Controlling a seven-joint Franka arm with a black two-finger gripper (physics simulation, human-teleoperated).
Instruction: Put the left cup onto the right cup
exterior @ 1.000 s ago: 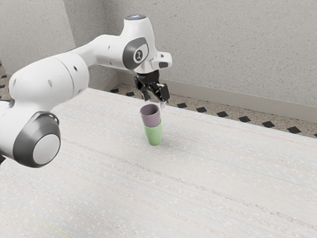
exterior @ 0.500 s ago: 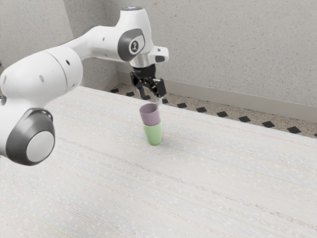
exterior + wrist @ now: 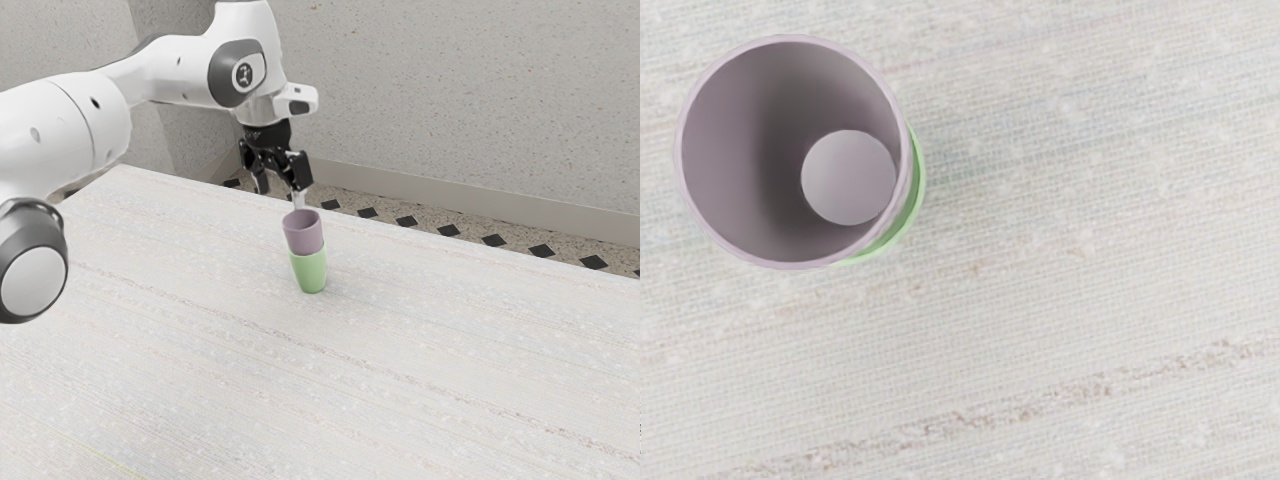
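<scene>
A purple cup [image 3: 302, 232] stands nested upright in a green cup [image 3: 309, 271] on the pale wooden table [image 3: 420, 350]. My gripper [image 3: 281, 194] hangs just above the purple cup's rim, a little toward the exterior view's left, open and touching nothing. In the wrist view I look straight down into the purple cup [image 3: 790, 150]. A sliver of the green cup's rim [image 3: 908, 212] peeks out along one side of it.
Behind the table runs a speckled wall with a baseboard [image 3: 480, 195]. Below it lies a floor strip with black diamond tiles [image 3: 495, 240]. Bare tabletop surrounds the stacked cups on all sides.
My gripper has risen and drifted toward the exterior view's left, away from the purple cup's rim. The stacked cups have stayed still.
</scene>
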